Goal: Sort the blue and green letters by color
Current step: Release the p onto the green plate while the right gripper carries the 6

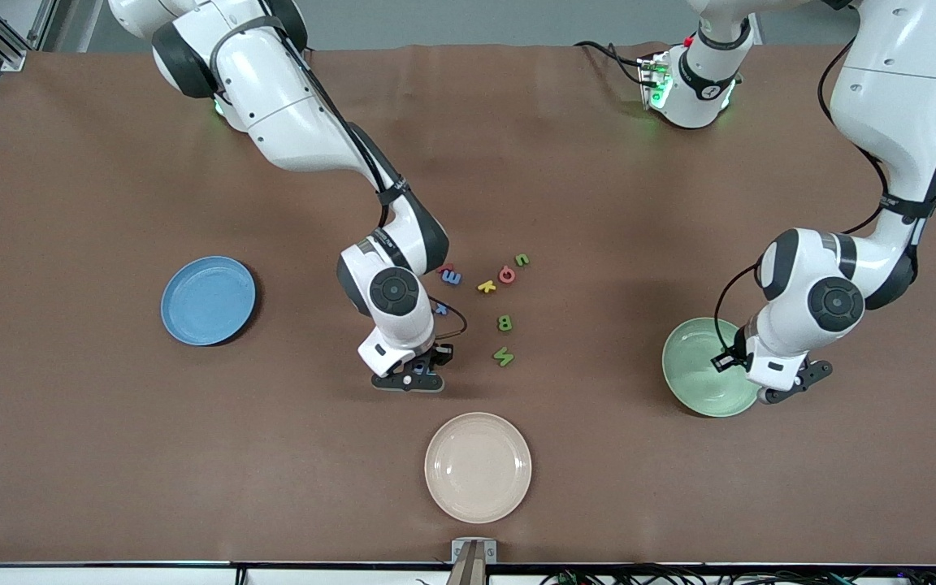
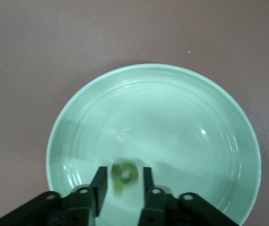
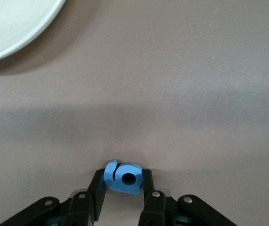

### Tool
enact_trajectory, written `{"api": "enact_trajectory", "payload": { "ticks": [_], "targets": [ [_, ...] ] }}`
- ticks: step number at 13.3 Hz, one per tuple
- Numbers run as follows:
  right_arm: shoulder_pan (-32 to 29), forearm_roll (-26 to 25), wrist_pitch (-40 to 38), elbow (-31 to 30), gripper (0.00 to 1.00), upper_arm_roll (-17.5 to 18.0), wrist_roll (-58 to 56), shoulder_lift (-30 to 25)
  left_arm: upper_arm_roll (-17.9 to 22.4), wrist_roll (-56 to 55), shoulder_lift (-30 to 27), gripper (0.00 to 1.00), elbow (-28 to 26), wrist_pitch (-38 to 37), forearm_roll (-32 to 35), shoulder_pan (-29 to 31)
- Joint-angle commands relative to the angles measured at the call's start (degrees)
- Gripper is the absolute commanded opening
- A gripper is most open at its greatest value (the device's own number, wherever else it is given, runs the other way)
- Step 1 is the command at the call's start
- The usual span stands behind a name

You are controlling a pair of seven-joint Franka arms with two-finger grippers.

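Note:
My right gripper [image 3: 122, 181] is shut on a blue letter [image 3: 124, 177], squeezed between its fingers down at the brown table top. In the front view this gripper [image 1: 418, 375] is between the loose letters and the cream plate. My left gripper [image 2: 123, 181] is open over the green plate [image 2: 191, 117]; a green P [image 2: 124, 175] shows blurred between its fingers, touching neither. From the front, the left gripper [image 1: 773, 375] hangs over the green plate [image 1: 691, 374]. Green U [image 1: 522, 260], B [image 1: 504, 322] and M [image 1: 503, 356] and a blue E [image 1: 452, 277] lie mid-table.
A blue plate [image 1: 208, 301] sits toward the right arm's end. A cream plate [image 1: 478, 466] lies nearest the front camera, its rim also in the right wrist view [image 3: 12, 33]. Pink [image 1: 507, 274] and yellow [image 1: 486, 286] letters lie among the loose ones.

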Motion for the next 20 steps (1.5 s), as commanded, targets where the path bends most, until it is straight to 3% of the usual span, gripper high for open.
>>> {"api": "enact_trajectory", "payload": {
  "ticks": [1,3,5,7,11,15,20],
  "targets": [
    [-2.1,-0.5,-0.7,1.2,0.08,0.5,-0.8,-1.1,-0.8,-0.8,-1.0,1.0,1.3,-0.8,0.8,-0.8],
    [-3.6,-0.4,-2.8,-1.4,0.08,0.5,-3.9,-4.0,-3.7,-1.0,-2.6,1.0,1.3,-3.2,0.8,-2.1],
    [-5.3,-0.4,-9.7,-2.5,0.08,0.5,-6.8,-7.7,-7.5,-2.7,-2.9,0.95,1.2,-3.7,0.8,-3.9],
    [-7.7,-0.3,-14.1,-4.2,0.08,0.5,-9.9,-11.6,-7.6,-6.5,-2.5,0.92,1.3,-2.7,0.8,-8.9],
    [-15.1,-0.2,-14.1,-15.9,0.08,0.6,-24.2,-22.1,-7.6,-18.0,0.5,0.82,4.8,-1.7,0.8,-19.3],
    [-24.4,0.0,-12.9,-25.4,0.08,0.6,-40.4,-28.3,-6.4,-24.7,6.9,0.76,11.8,-1.7,0.8,-27.9],
    [-32.9,-0.1,1.2,-43.5,0.08,0.5,-53.3,-35.4,-2.1,-26.7,12.4,0.72,17.4,-1.7,1.1,-34.9]
  ]
}}
